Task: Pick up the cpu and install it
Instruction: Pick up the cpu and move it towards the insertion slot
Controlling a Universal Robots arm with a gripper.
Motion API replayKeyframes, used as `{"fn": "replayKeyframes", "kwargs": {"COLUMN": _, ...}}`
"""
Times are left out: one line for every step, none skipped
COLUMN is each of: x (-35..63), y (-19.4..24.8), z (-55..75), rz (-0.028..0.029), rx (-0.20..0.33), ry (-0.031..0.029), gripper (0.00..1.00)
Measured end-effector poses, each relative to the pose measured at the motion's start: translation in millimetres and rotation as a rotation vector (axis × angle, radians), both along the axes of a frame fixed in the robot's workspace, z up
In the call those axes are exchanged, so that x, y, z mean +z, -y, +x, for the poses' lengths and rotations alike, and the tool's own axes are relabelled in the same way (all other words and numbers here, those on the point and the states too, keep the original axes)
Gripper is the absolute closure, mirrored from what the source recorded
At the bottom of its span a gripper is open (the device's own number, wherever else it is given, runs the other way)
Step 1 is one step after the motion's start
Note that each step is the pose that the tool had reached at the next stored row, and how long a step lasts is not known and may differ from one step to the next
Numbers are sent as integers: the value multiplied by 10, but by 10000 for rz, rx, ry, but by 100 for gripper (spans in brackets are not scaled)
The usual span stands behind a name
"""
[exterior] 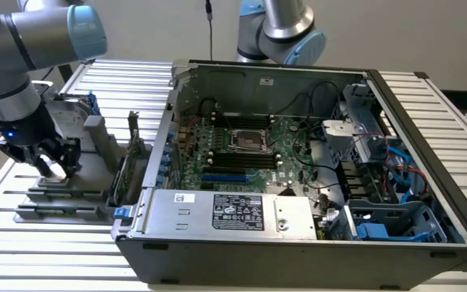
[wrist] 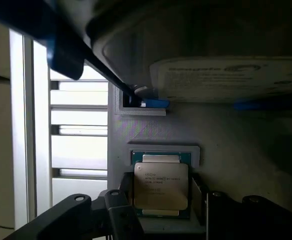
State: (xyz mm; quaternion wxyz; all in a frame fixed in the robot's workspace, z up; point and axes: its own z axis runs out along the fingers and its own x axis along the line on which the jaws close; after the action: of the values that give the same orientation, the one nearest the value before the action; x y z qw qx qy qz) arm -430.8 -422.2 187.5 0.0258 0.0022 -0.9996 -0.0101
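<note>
The fingers of your gripper are pinching the cpu, which is lying unlifted in its grey holder near the table's edge at the exterior view's left; the motherboard socket is looking empty.

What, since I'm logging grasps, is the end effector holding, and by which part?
The cpu, pinched by two opposite side edges between the end effector's fingers, lying in its grey holder, not yet lifted.

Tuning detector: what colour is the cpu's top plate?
The cpu is shiny silver on top, teal-green at the rim; best in the wrist view.
</note>
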Motion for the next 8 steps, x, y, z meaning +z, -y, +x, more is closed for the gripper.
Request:
{"fn": "replayKeyframes", "kwargs": {"x": 24, "y": 0, "z": 0, "rz": 0, "rx": 0, "ry": -2, "gripper": 45}}
{"fn": "replayKeyframes", "kwargs": {"x": 61, "y": 0, "z": 0, "rz": -1, "rx": 0, "ry": -3, "gripper": 45}}
{"fn": "replayKeyframes", "kwargs": {"x": 103, "y": 0, "z": 0, "rz": 0, "rx": 0, "ry": -5, "gripper": 45}}
{"fn": "replayKeyframes", "kwargs": {"x": 148, "y": 0, "z": 0, "rz": 0, "rx": 0, "ry": -7, "gripper": 45}}
{"fn": "replayKeyframes", "kwargs": {"x": 194, "y": 0, "z": 0, "rz": -1, "rx": 0, "ry": -10, "gripper": 45}}
{"fn": "replayKeyframes", "kwargs": {"x": 241, "y": 0, "z": 0, "rz": 0, "rx": 0, "ry": -11, "gripper": 45}}
{"fn": "replayKeyframes", "kwargs": {"x": 286, "y": 0, "z": 1, "rz": 0, "rx": 1, "ry": -13, "gripper": 45}}
{"fn": "replayKeyframes", "kwargs": {"x": 333, "y": 0, "z": 3, "rz": -1, "rx": 2, "ry": -19, "gripper": 45}}
